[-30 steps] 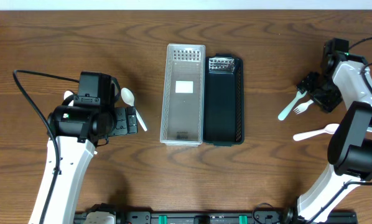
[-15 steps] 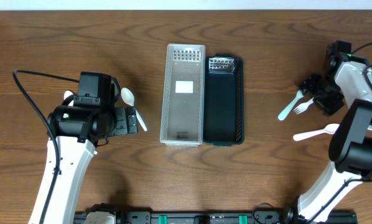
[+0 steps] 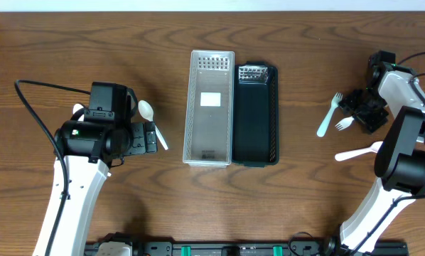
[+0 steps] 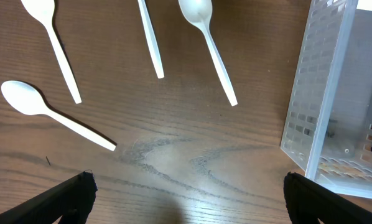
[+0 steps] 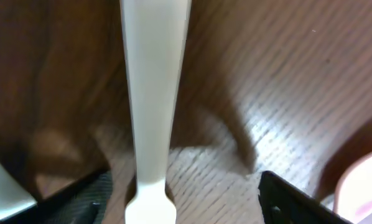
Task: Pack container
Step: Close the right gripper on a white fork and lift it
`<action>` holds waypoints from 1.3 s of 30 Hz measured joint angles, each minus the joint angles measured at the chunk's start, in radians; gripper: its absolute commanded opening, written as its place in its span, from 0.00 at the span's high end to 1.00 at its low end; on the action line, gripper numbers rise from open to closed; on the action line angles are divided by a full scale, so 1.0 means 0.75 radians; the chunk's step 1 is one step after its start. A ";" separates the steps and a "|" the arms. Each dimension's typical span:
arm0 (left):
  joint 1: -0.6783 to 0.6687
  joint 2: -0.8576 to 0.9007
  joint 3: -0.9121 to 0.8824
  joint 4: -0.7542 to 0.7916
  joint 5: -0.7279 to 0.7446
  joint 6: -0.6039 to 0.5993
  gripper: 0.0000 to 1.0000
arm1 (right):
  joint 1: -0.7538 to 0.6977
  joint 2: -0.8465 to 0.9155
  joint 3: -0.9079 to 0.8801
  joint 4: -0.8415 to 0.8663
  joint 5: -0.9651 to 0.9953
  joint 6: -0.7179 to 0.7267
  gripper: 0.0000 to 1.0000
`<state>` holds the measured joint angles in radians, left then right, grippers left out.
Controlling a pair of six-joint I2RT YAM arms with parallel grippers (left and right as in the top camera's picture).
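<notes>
A clear perforated container (image 3: 211, 107) stands mid-table with a black container (image 3: 255, 114) touching its right side. Several white spoons (image 3: 147, 112) lie by my left gripper (image 3: 143, 137). In the left wrist view the spoons (image 4: 208, 43) lie ahead of the open, empty left gripper (image 4: 186, 199), and the clear container (image 4: 335, 93) is at the right. My right gripper (image 3: 362, 108) is low over white forks (image 3: 328, 117). In the right wrist view it (image 5: 181, 198) is open, with a white fork handle (image 5: 153, 93) between its fingers near the left one.
A white spoon (image 3: 360, 151) lies nearer the front, below the right gripper. A short fork (image 3: 344, 124) pokes out from under the right gripper. A black cable (image 3: 38, 114) loops at the left arm. The table's back edge runs along the top.
The right gripper has dropped slightly toward the forks, and the long fork's tines have swung a little toward the back. The left arm and spoons have not moved.
</notes>
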<state>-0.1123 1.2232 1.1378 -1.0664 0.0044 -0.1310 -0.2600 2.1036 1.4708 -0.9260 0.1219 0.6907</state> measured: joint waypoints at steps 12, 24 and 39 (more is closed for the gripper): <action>0.000 0.000 0.000 0.000 0.001 0.000 0.02 | -0.015 0.002 0.000 -0.007 0.000 0.007 0.79; 0.000 0.000 0.000 0.000 0.001 0.000 0.02 | -0.016 0.002 0.000 -0.008 0.006 0.008 0.96; 0.000 0.000 0.000 0.000 0.001 0.000 0.02 | 0.020 -0.038 0.001 -0.039 0.000 -0.171 0.99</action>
<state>-0.1123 1.2232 1.1378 -1.0664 0.0048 -0.1310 -0.2447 2.0750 1.4712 -0.9554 0.1219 0.5621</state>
